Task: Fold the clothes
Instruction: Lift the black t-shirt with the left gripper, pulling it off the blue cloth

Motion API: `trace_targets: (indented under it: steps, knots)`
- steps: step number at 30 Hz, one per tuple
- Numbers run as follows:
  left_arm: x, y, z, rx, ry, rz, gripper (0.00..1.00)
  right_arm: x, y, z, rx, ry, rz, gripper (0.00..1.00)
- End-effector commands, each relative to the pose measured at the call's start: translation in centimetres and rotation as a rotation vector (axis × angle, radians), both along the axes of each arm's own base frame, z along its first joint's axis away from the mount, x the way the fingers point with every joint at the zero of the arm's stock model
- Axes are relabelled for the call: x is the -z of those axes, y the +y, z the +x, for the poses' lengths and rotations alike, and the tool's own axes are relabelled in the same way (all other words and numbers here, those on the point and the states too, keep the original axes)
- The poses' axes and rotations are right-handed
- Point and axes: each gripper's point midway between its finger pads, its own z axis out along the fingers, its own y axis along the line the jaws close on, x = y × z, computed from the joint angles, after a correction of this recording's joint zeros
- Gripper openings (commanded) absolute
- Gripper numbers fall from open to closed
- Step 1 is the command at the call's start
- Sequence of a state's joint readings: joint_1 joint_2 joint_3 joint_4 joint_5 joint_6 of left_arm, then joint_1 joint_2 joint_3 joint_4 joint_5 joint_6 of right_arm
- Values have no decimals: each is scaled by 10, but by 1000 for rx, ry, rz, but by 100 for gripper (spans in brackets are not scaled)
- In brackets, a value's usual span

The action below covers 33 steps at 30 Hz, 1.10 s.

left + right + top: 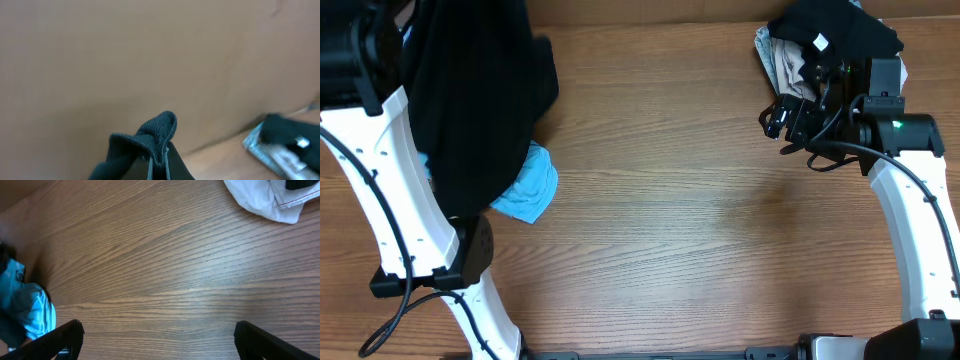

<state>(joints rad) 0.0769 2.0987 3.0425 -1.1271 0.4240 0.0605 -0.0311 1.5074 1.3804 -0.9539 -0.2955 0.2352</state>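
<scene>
Two robot arms work at a wooden table point(670, 230). On the left, the left gripper point(159, 156) has its jaws pressed together on a bunched fold of the black shirt point(470, 100), pinching the ribbed edge between them. The shirt is held high off the table at the far left and hangs as a dark sheet. The height probably lets the fabric drop free and straighten under its own weight before it is laid flat for folding.

Judging from above, the shirt's long axis runs roughly top to bottom from the pinch. Its lower end reaches down and nearward to a crumpled blue cloth point(528, 185), which it partly covers. Which end is the collar cannot be told.

On the right, the right gripper point(157, 327) hovers over bare wood with its jaws spread wide, holding nothing. It sits just near of a pile point(830, 30) of dark and pale garments at the far right corner. It looks placed either to pick from the pile or to catch the shirt's free edge.
</scene>
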Motion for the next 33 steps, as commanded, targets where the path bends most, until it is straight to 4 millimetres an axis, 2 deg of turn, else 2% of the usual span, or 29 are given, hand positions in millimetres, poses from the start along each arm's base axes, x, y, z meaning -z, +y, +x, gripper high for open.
trace_targets:
  steps: [1, 6, 9, 18, 22, 27, 33]
  knots:
    - [-27, -48, -17, 177, -73, -73, 4, -9, 0, 4, 5, -27, -7, 100]
    - [-42, -93, -23, 268, -142, -71, 4, -9, 0, 4, 5, -26, -6, 100]
    - [-42, -118, -22, 293, -154, -68, 4, -9, 0, 3, 6, -25, -6, 100]
    - [-67, -163, -36, 371, -262, -95, 4, -9, -1, 4, 26, -20, 5, 100]
    - [-59, -181, -36, 404, -238, -97, 4, -8, -1, 3, 25, -16, 5, 100]
    - [-35, -200, -18, 426, -188, -96, 4, -7, 4, -2, 8, 4, 26, 100]
    - [-36, -204, -12, 419, -205, -106, 4, -14, 18, -1, -62, -25, 83, 100]
